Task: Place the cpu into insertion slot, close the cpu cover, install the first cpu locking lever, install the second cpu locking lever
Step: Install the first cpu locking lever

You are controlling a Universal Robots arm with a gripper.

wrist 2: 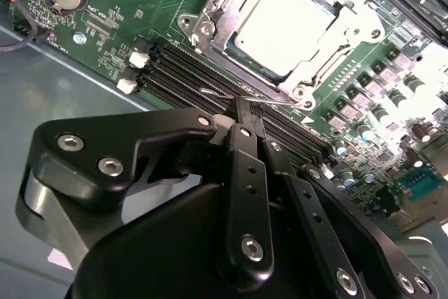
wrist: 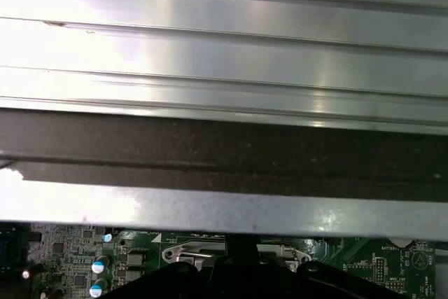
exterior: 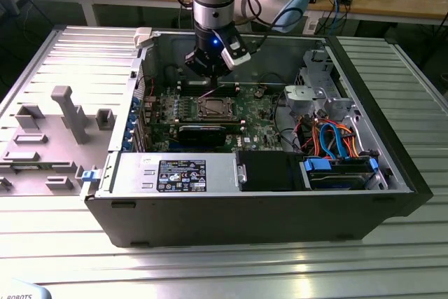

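In the second wrist view the black gripper had its fingers drawn together, their tips nearly meeting at a thin silver wire locking lever beside the long black memory slots; whether they actually pinched it could not be told. The small square cpu with its silver-grey metal top already sat in the silver-rimmed insertion slot, and the thin silver cpu cover frame lay down around it, its window showing the chip.

Judging from that, the step in hand was seating a locking lever. Doing it well probably called for keeping the tips squarely on the wire so it could not spring free, sweeping it along its own arc, and tucking its end fully under the retaining hook without scraping the green motherboard or the memory slots close by.

In the exterior view the open grey desktop computer case held the motherboard at its middle, a silver-grey power supply box along its near wall, and orange and blue cables above a drive bay towards the exterior view's right.
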